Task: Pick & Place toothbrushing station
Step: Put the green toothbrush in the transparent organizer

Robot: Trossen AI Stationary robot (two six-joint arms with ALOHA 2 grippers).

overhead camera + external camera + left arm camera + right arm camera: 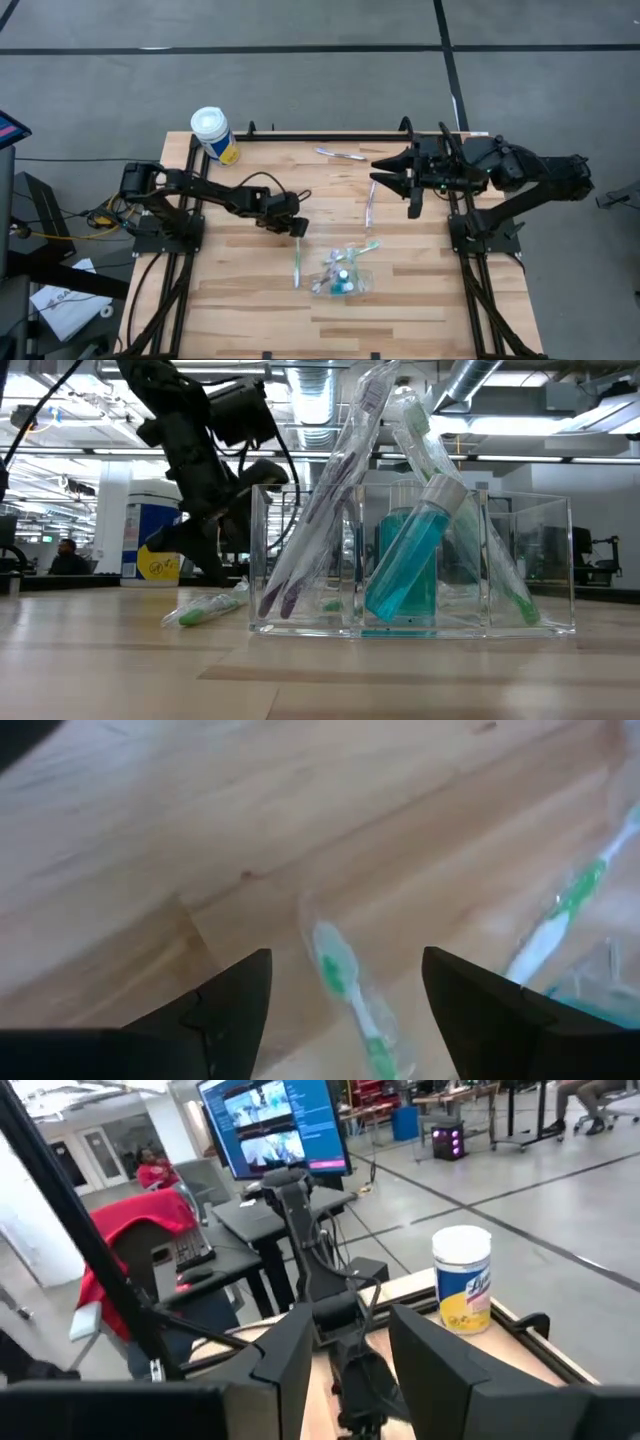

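The clear plastic cup (341,279) sits on the wooden bench (230,300), toward the front and a little right of the middle. In the low view it fills the frame: a compartmented clear box (415,560) with a teal-blue tube (408,560) leaning inside, a purple toothbrush (325,510) slanting one way and a green toothbrush (500,575) the other, each in a clear wrapper. From above these are only a small blur of teal and green.

Just left of the cup a loose green toothbrush (297,262) lies flat on the bench, also seen low down as a wrapped green head (205,610). The left hand (297,229) hangs directly over its far end. Its wrist camera shows what the others cannot — the two dark fingers (225,1010) spread wide with the green brush head (340,980) between them, not touched. A second green-and-white brush (560,915) lies beyond, next to the cup.

Further back, a pinkish brush (369,205) and a white one (340,154) lie apart near the rear edge. The right hand (400,180) is held above the rear right of the bench, fingers parted and holding nothing. A white-capped canister (213,134) with a yellow label stands at the back left corner — the right wrist view catches it (463,1277) across the bench, with a monitor and a person in red in the room behind.
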